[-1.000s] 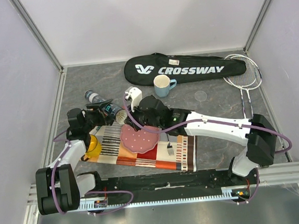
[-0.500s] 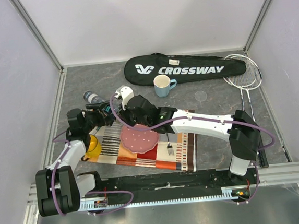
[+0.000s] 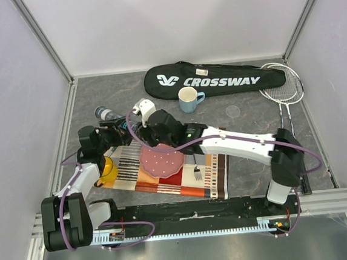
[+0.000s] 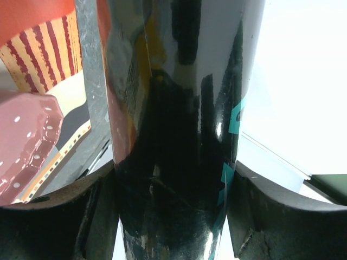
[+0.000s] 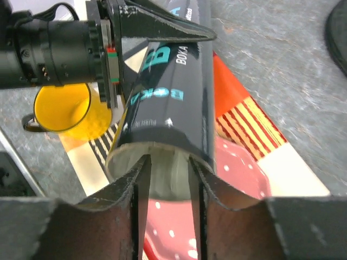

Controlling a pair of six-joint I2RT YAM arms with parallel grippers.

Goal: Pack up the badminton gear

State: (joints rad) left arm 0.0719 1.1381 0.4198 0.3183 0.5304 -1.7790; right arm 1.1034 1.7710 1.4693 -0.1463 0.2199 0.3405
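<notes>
Left pincer (image 4: 172,219) is clamped on the dark tube (image 5: 165,92), while the right pincer (image 5: 167,169), jaws slightly apart, has the tube's open mouth just ahead.

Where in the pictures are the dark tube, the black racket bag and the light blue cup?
dark tube (image 5: 162,103): right wrist view, on its lettered side wall.
black racket bag (image 3: 218,81): top view, on its white lettering.
light blue cup (image 3: 187,107): top view, on its outer wall.
</notes>
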